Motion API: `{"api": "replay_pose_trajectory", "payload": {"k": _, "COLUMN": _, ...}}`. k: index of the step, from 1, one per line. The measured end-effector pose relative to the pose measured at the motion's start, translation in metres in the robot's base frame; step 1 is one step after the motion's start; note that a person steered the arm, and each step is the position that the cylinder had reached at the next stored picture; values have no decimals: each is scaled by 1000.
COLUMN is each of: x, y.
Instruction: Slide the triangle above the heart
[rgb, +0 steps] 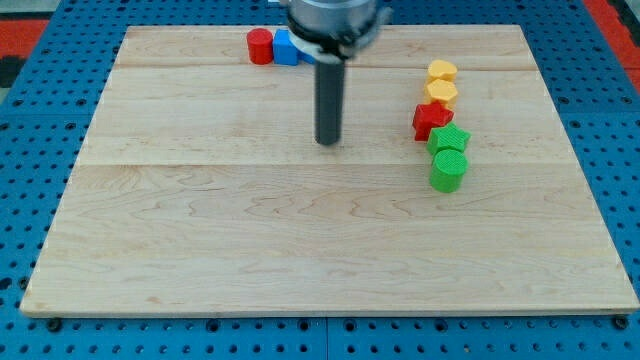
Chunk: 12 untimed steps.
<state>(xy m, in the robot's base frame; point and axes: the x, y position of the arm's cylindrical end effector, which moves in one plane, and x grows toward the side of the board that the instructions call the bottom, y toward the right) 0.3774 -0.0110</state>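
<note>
Blue block (285, 47): near the worktop's (200, 240) top edge, left of centre, touching a red cylinder (260, 46) on its left. Right side hidden by the arm, so the shape is not fully made out; judged to be a cube, the triangle being the separate blue piece behind the arm.

Heart: not made out with certainty. Two yellow blocks are stacked at the view's right, upper yellow block (441, 71) touching lower yellow block (441, 93); the upper one is judged the likelier heart. Below them a column is formed by a red star (431, 120), a green star (449, 138) and a green block (447, 170).

Tool: a plain rod with no jaws, so nothing is spread, pressed or pinched. The tip (328, 142) is set on bare wood, below and right of the blue block, well apart from every block.

Step in hand: approach; no contact is made yet.

Next move, as judged: the tip is to be brought round to the red cylinder's left, then a rightward push is called for along the top edge. The red cylinder and the cube would be pushed along.
</note>
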Motion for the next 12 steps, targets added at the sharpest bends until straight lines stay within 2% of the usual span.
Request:
{"api": "replay_pose_trajectory", "payload": {"k": 1, "x": -52, "y": -81}}
{"api": "replay_pose_trajectory", "payload": {"k": 2, "x": -112, "y": -121}}
{"api": "replay_pose_trajectory", "payload": {"k": 3, "x": -152, "y": -147}}
{"api": "replay_pose_trajectory", "payload": {"k": 6, "x": -148, "y": 24}}
{"api": "replay_pose_trajectory", "payload": {"k": 7, "x": -139, "y": 55}}
{"api": "replay_pose_trajectory", "payload": {"k": 8, "x": -134, "y": 39}}
{"api": "replay_pose_trajectory", "payload": {"k": 10, "x": -133, "y": 107}}
{"api": "replay_pose_trajectory", "payload": {"k": 11, "x": -113, "y": 157}}
{"api": "replay_pose_trajectory", "payload": {"k": 12, "x": -139, "y": 136}}
